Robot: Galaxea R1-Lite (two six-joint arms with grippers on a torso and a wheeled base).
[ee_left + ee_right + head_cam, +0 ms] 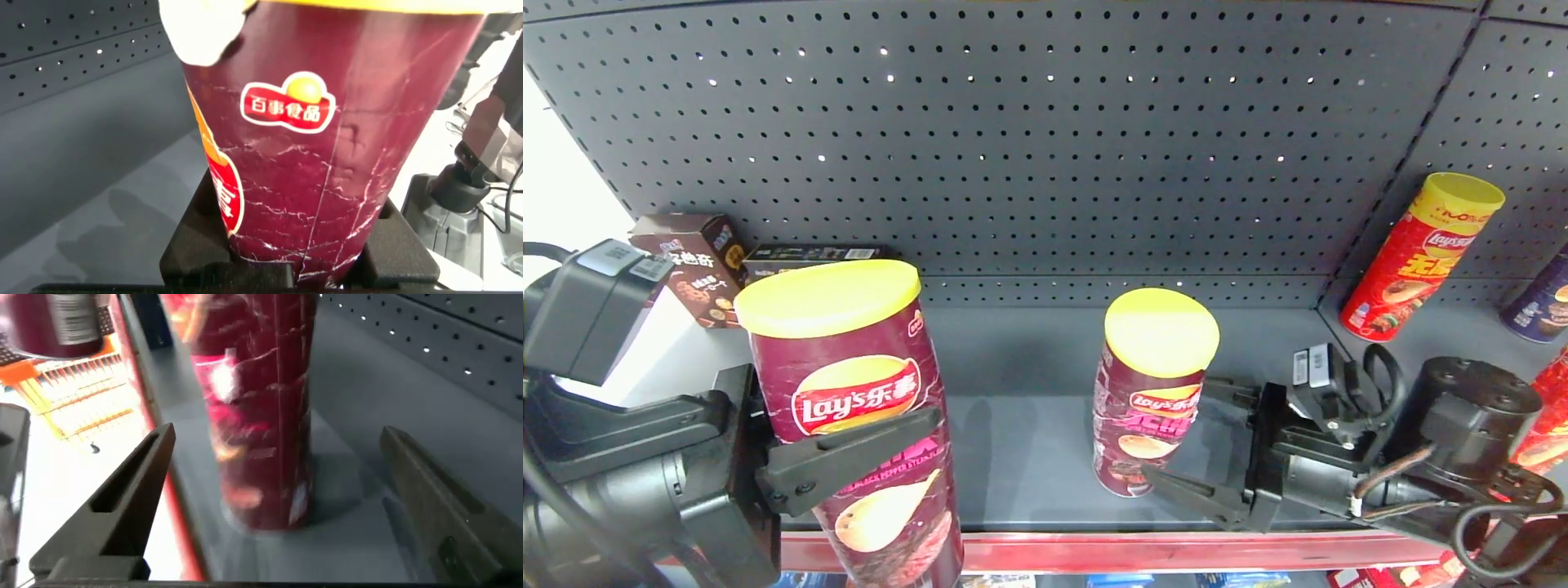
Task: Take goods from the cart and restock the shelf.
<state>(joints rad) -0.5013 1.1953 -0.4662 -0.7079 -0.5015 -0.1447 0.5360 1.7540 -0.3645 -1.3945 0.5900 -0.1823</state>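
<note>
Grips a maroon can [845,343] [327,163] with a yellow lid in the left claw [854,433] [298,265] at lower left of the head view, fingers pressed tight on either side of the body. Carries it upright, its lower part crossing the red front edge of the shelf [1029,457]. Spreads the right claw [1176,431] [278,437] wide at lower right of centre, one finger on each side of a second can [1152,408] [261,416], with a gap on both sides. Finds that second can upright on the shelf near mid-frame, yellow lid up. Shows a red can [1417,261] at upper right, well apart. Shows a brown box [698,269] and a black box [809,253] at left, against the pegboard [1013,147].
</note>
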